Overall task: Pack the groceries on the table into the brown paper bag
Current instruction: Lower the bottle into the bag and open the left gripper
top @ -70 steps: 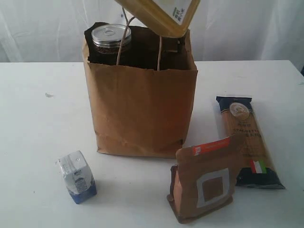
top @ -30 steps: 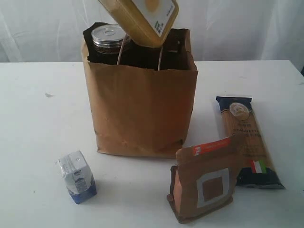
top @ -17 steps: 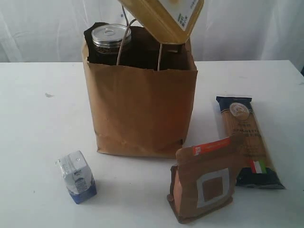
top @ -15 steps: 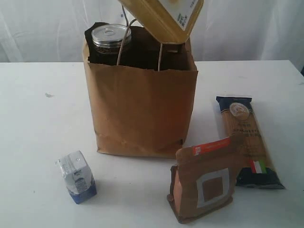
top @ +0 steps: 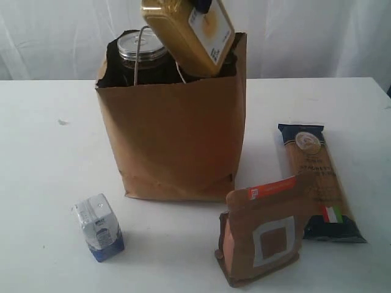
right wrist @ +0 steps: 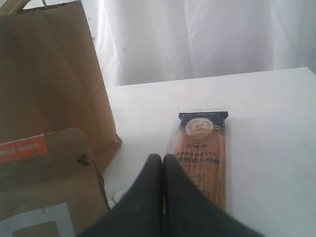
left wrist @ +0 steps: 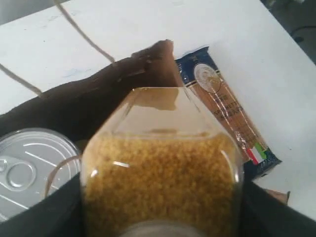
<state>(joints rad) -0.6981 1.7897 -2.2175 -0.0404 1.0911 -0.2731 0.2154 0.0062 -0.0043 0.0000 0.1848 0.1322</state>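
My left gripper (left wrist: pixel 160 217) is shut on the yellow-grain bottle (top: pixel 186 33), with a dark finger (left wrist: pixel 39 217) on each side of it. The bottle hangs tilted at the mouth of the brown paper bag (top: pixel 174 140), its lower end just behind the front rim. A dark pull-tab can (top: pixel 139 46) stands inside the bag, beside the bottle. On the table (top: pixel 49 171) are the blue-white carton (top: pixel 99 227), the brown pouch (top: pixel 263 235) and the spaghetti packet (top: pixel 317 180). My right gripper (right wrist: pixel 163 160) is shut and empty, held well above the table.
A twisted cord handle (top: pixel 142 43) loops up beside the can. A white curtain (top: pixel 317 36) hangs behind the table. A small dark speck (top: pixel 62 122) lies on the tabletop left of the bag.
The bottle has swung left and dropped to the bag's rim. The bag's top has leaned to the left. The right arm and the items on the table have not moved.
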